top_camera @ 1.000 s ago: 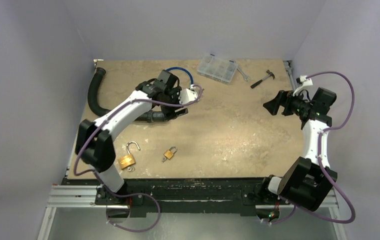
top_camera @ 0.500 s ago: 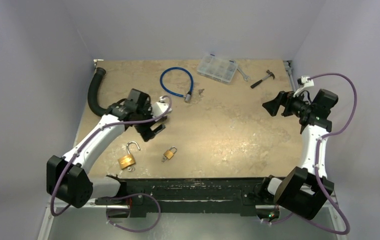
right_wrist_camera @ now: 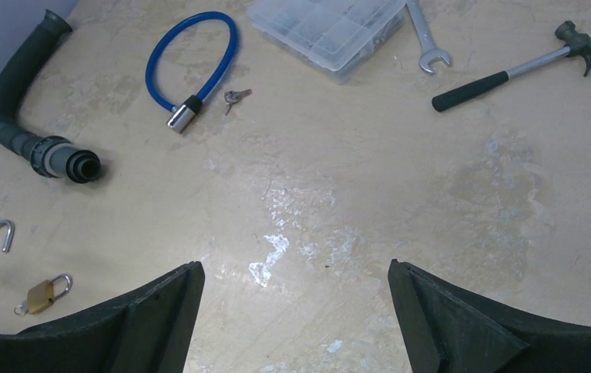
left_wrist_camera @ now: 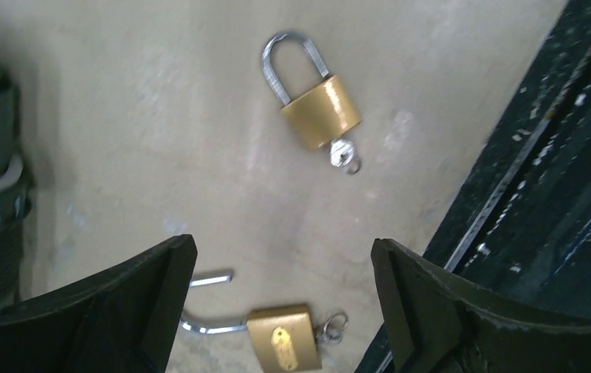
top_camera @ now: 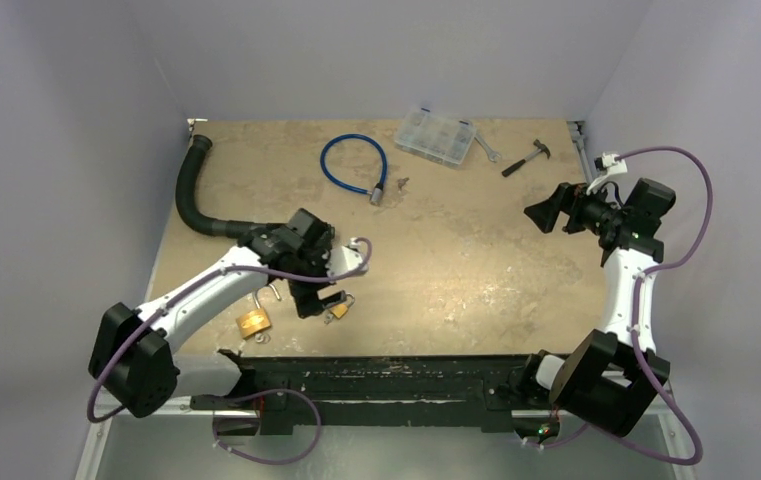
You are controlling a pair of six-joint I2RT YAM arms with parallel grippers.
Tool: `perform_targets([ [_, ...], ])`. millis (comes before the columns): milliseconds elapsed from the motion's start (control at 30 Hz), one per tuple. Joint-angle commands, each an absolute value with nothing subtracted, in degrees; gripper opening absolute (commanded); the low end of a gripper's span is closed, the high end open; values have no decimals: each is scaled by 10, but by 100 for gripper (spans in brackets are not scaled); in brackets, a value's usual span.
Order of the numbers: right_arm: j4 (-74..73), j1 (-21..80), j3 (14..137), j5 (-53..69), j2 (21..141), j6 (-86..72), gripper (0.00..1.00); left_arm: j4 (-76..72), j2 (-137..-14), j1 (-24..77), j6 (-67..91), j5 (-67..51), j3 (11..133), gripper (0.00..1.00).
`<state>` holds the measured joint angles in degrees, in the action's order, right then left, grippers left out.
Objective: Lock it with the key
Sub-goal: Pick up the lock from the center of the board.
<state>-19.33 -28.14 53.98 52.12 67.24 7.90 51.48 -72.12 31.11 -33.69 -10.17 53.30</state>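
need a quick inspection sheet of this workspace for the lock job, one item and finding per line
surface: beige table, mottled, with pale worn patches
job's things: open-shackle padlock and closed padlock, each with keys at its base, by the front rail
clutter: black hose, blue cable lock, loose keys, parts box, wrench, hammer
grippers: left gripper open above the padlocks; right gripper open, holding nothing
cables: purple cables looped along both arms
surroundings: plain pale walls; black rail at the near edge
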Motion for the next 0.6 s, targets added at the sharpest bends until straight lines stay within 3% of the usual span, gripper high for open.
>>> perform_targets([
  [0, -185, -284, 537, 524, 663, 76, 99, 422, -761, 382, -226, -88, 536, 88],
  [567, -174, -284, 533, 523, 667, 70, 99, 362, -894, 446, -150, -31, 538, 84],
])
